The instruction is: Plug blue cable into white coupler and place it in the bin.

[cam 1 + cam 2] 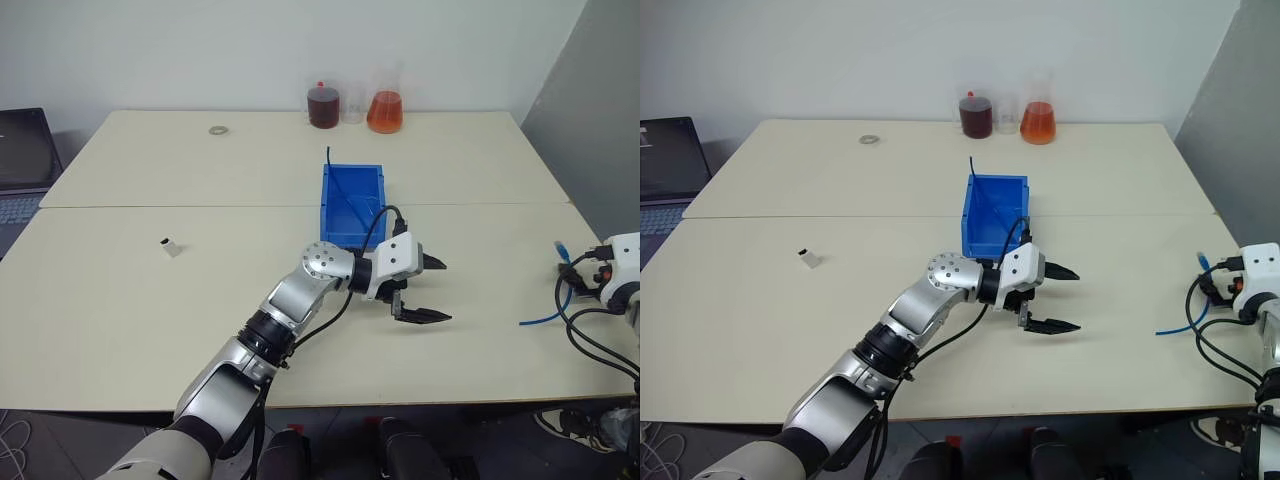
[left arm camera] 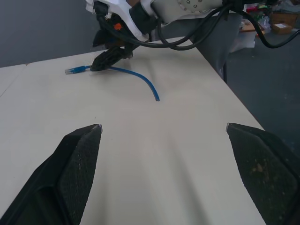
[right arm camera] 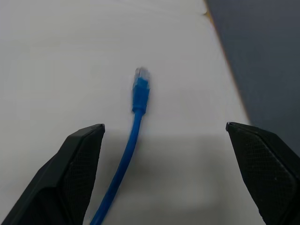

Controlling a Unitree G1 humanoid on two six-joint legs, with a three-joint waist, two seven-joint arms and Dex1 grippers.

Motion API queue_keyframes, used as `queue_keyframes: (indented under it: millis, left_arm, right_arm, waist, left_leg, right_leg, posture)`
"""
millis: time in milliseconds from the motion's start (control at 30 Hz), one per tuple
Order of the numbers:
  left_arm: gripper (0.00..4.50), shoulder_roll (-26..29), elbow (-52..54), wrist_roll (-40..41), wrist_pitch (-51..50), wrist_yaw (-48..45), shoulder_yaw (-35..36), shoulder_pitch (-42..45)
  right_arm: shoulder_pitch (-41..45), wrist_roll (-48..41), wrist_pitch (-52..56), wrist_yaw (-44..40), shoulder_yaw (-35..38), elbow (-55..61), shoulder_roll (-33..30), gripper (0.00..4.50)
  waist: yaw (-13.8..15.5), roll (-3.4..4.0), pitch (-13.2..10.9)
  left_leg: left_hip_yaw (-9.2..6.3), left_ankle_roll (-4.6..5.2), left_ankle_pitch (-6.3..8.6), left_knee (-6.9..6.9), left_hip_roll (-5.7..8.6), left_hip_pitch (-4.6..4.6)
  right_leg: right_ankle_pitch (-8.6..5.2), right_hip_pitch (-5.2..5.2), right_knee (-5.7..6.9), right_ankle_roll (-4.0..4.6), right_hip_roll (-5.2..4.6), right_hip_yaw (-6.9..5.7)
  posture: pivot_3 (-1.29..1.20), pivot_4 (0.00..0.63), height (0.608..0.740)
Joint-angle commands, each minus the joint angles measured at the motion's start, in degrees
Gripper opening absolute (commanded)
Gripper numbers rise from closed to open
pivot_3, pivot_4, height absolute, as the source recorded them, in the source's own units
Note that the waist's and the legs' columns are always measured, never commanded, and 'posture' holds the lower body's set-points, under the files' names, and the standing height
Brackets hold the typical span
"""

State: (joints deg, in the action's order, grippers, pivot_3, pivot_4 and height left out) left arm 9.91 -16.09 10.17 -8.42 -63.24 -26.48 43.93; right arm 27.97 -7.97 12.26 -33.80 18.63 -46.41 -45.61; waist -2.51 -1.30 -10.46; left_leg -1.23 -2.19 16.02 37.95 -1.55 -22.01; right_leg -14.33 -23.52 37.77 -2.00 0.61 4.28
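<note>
The blue cable [image 3: 139, 93] lies loose near the table's right edge, its clear plug pointing away from me. My right gripper [image 3: 164, 125] hovers just behind the plug, open, with the cord running between its fingers and not gripped. The white coupler [image 1: 172, 247] sits alone on the left part of the table. The bin [image 1: 326, 200], bright blue and open-topped, stands at the table's middle. Just in front of the bin, my left gripper [image 1: 437, 290] points right toward the cable, open and holding nothing.
Two flasks, one dark red [image 1: 323, 105] and one orange [image 1: 384, 110], stand at the table's far edge with a clear beaker between them. A small ring [image 1: 218, 130] lies far left. A laptop [image 1: 22, 150] sits beyond the table's left end.
</note>
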Motion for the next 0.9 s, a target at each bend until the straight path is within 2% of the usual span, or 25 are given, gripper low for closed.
queue_keyframes:
  millis: [33, 267, 300, 333, 833, 900]
  left_arm:
    - [4.5, 0.3, 3.1, 0.7, -0.5, -0.9, 1.6, -0.4]
    - [4.5, -0.1, 2.5, 0.1, -0.5, -0.7, 1.6, 0.0]
    - [4.5, -0.1, 2.4, 0.0, -0.4, -0.7, 1.6, 0.1]
    - [4.5, -0.2, 2.3, 0.0, -0.6, -0.7, 1.6, 0.3]
    - [4.5, 0.8, 2.1, -0.2, -1.3, -1.4, 3.1, 0.7]
    - [4.5, 0.9, 2.2, -0.1, -1.3, -1.4, 3.2, 0.7]
  right_arm:
    - [3.1, -1.3, 0.7, -3.7, 0.3, -4.7, -1.9, 4.41]
    - [6.7, 0.8, -2.8, -5.8, -1.9, -13.2, -3.0, 4.41]
    - [7.0, 0.6, -2.8, -6.1, -2.0, -13.7, -3.0, 4.05]
    - [7.3, 0.3, -2.6, -6.5, -2.0, -14.2, -3.0, 3.96]
    - [9.3, -0.7, -0.9, -5.1, -1.4, -17.1, -2.2, 0.19]
    - [9.3, -0.5, -1.4, -5.2, -1.7, -17.1, -2.2, 0.09]
  waist:
    - [-0.1, 0.03, 0.0]
    - [0.0, 0.03, 0.0]
    - [0.0, 0.03, 0.0]
    - [0.0, 0.03, 0.0]
    - [0.1, 0.03, 0.0]
    - [0.2, 0.03, 0.0]
  left_leg:
    - [0.0, 0.0, 0.0, 0.01, 0.01, 0.01]
    - [-0.01, 0.0, 0.0, 0.04, 0.02, 0.06]
    - [-0.01, 0.0, 0.0, 0.04, 0.02, 0.08]
    - [-0.01, 0.0, 0.0, 0.04, 0.02, 0.09]
    - [-0.04, -0.01, 0.0, 0.1, 0.03, 0.1]
    - [-0.04, -0.01, 0.0, 0.1, 0.03, 0.1]
  right_leg:
    - [0.0, 0.01, 0.01, 0.0, -0.01, 0.0]
    - [-0.02, 0.1, 0.0, -0.07, -0.03, -0.01]
    - [-0.02, 0.11, -0.01, -0.08, -0.02, -0.01]
    - [-0.02, 0.12, 0.0, -0.08, -0.02, -0.02]
    - [0.03, 0.19, 0.0, -0.05, -0.04, -0.03]
    - [0.03, 0.19, 0.0, -0.05, -0.04, -0.04]
  posture:
    - [0.0, 0.15, 0.74]
    - [0.0, 0.15, 0.74]
    - [0.0, 0.15, 0.74]
    - [0.0, 0.15, 0.74]
    - [0.0, 0.15, 0.74]
    - [0.0, 0.15, 0.74]
